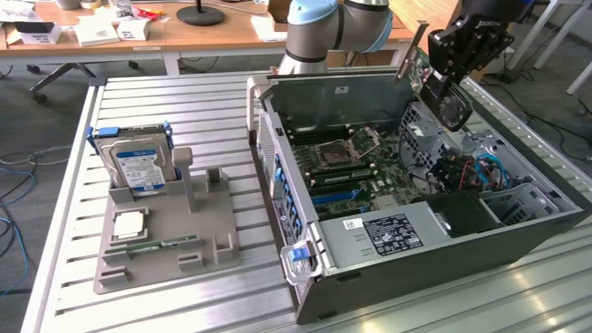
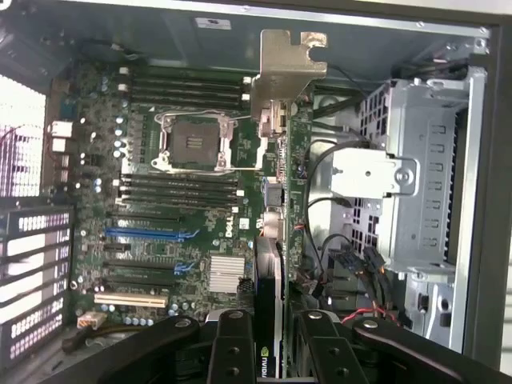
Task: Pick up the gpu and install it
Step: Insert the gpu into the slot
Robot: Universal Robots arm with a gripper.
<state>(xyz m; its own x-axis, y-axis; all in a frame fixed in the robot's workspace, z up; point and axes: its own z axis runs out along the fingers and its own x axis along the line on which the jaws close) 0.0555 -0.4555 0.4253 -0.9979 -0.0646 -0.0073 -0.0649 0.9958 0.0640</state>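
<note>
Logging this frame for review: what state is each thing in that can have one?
hand: shut on the gpu
gpu: held above the computer case, not seated
computer case: on its side, side panel off
CPU socket: empty
hard drive: upright in the grey holder
memory stick: flat on the grey holder

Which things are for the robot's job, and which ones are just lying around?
For the job:
- gpu, gripped in the end effector above the case
- open computer case
- motherboard inside it

Just lying about:
- hard drive, standing in the grey holder
- memory stick, lying in the holder
- desk clutter behind
</note>
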